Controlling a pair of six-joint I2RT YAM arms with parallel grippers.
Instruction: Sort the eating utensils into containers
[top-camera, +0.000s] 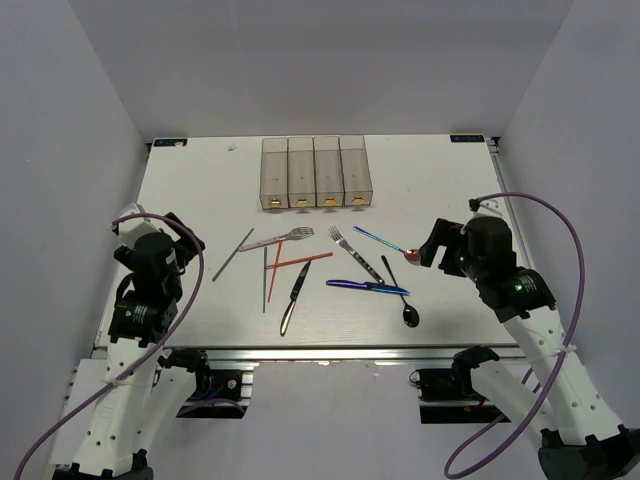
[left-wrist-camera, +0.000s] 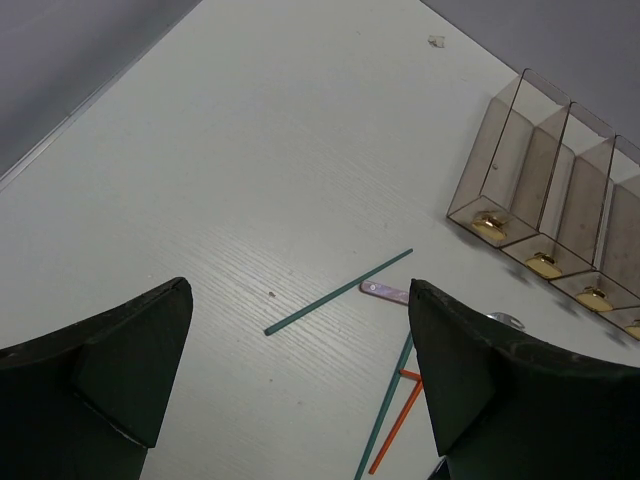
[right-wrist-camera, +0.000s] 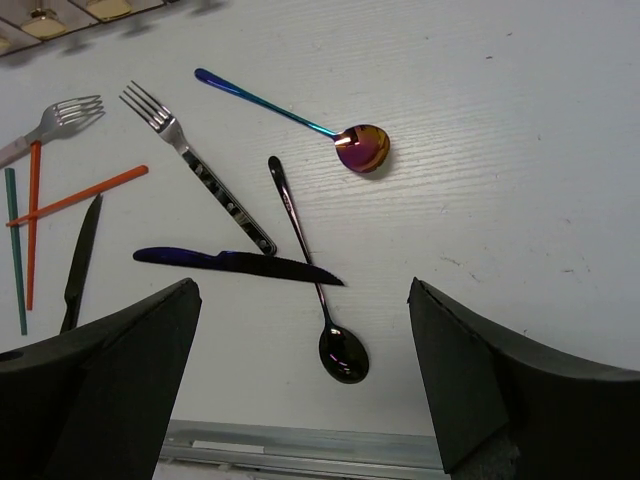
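Observation:
The four joined clear containers (top-camera: 316, 172) stand at the back of the table, gold spots at their bases (left-wrist-camera: 488, 226). The utensils lie loose in front: a teal chopstick (top-camera: 232, 254) (left-wrist-camera: 338, 292), a silver fork (top-camera: 278, 238), crossed red chopsticks (top-camera: 299, 261), a black knife (top-camera: 293, 297), a second fork (top-camera: 356, 253) (right-wrist-camera: 195, 165), an iridescent spoon (top-camera: 380, 240) (right-wrist-camera: 362, 148), a blue knife (top-camera: 367, 287) (right-wrist-camera: 235, 264) and a black spoon (top-camera: 402, 295) (right-wrist-camera: 343, 352). My left gripper (top-camera: 187, 238) (left-wrist-camera: 300, 370) is open and empty, left of the teal chopstick. My right gripper (top-camera: 430, 246) (right-wrist-camera: 305, 370) is open and empty, right of the spoons.
A second teal chopstick (left-wrist-camera: 385, 410) lies under the red ones (left-wrist-camera: 400, 420). The table's metal front rail (right-wrist-camera: 300, 450) runs just below the black spoon. Grey walls enclose the table on three sides.

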